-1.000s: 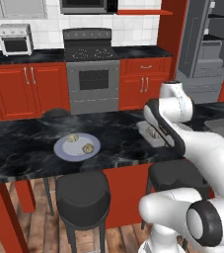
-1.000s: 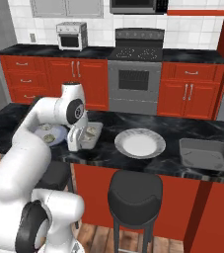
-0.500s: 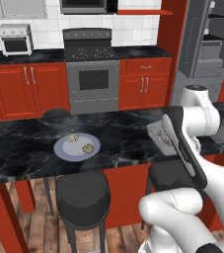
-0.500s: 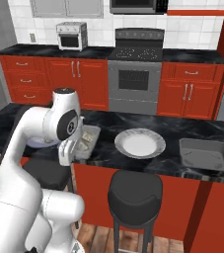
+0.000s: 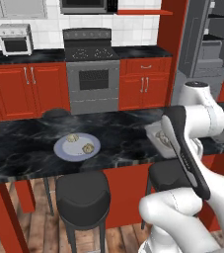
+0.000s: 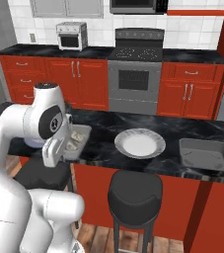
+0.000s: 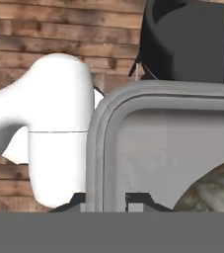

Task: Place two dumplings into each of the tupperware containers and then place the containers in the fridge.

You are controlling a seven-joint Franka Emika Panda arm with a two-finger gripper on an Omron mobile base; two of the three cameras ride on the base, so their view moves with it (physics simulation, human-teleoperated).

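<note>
One grey tupperware container [image 7: 133, 99] fills the hand view, and my gripper [image 7: 106, 200] is shut on its near rim. A dumpling [image 7: 212, 190] lies in it at lower right, and floor and a stool show beyond its rim. This container [image 6: 80, 133] sits by the counter's front edge with dumplings [image 6: 75, 143] inside, partly hidden by my arm; it is the same container [image 5: 155, 132] in the left base view. A second container [image 6: 202, 144] stands at the right and looks empty. Two dumplings [image 5: 72, 138] [image 5: 88, 147] lie on a round plate [image 5: 64, 150]. The fridge [image 5: 207, 49] stands open at the back right.
An empty round plate [image 6: 140, 143] lies between the two containers. Black stools [image 5: 81, 190] [image 6: 134, 188] stand at the island's near side, one close under the held container [image 7: 187, 39]. Red cabinets and an oven [image 5: 93, 79] line the far wall.
My arm has swung and folded back toward the base, with the gripper still shut on the container's rim. The container has shifted slightly toward the counter's front edge.
</note>
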